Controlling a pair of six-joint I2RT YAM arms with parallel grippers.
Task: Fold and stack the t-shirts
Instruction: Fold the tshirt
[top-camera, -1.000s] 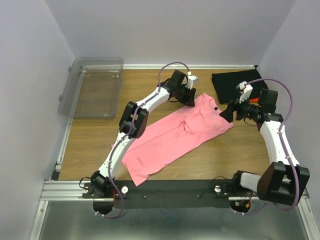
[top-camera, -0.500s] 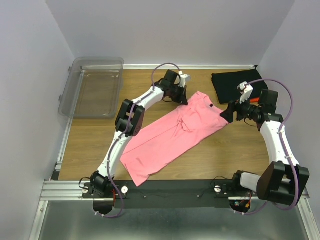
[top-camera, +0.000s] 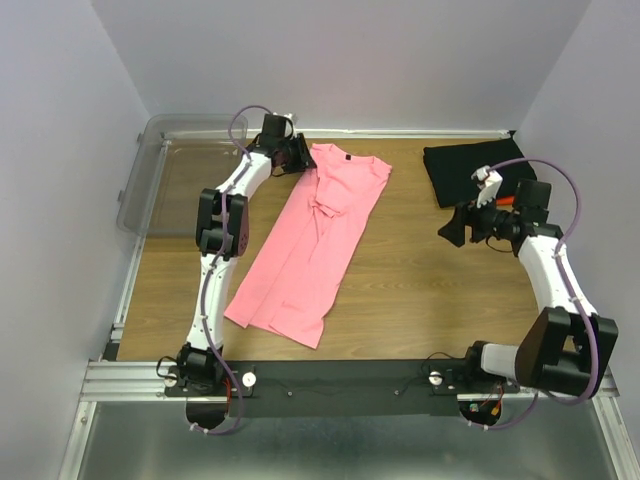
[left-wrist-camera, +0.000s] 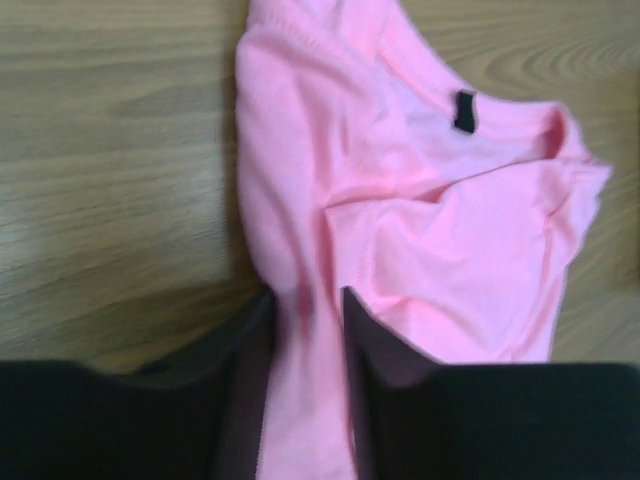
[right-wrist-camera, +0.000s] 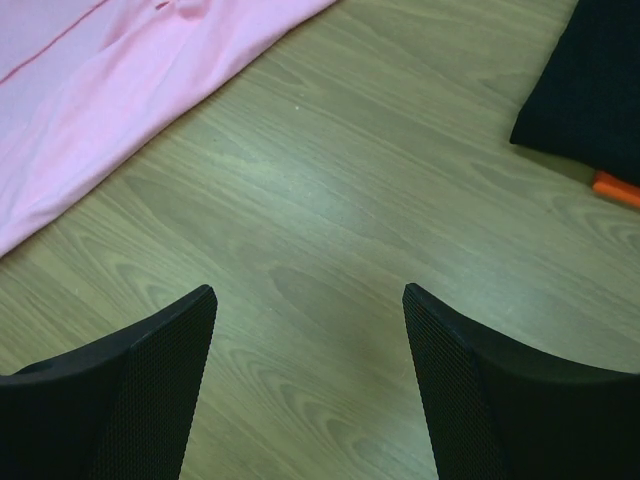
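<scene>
Cloth of the pink t-shirt (left-wrist-camera: 440, 260) sits pinched in left jaws, right jaws wide; orange t-shirt (right-wrist-camera: 618, 188) mostly hidden.

Desk (top-camera: 420, 290): carries everything; my arm bases stand at its near edge.
Bin (top-camera: 185, 185): far-left corner.
Spread t-shirt (top-camera: 310, 240): right of the bin, collar at the far end, hem towards the near-left.
Folded t-shirts (top-camera: 470, 170): far-right corner, stacked, well apart from the spread t-shirt.
My left pincer (left-wrist-camera: 305, 330): at the spread t-shirt's far-left edge, with cloth between the fingers.
My right pincer (right-wrist-camera: 310, 300): over the desk, just before the folded t-shirts.
</scene>
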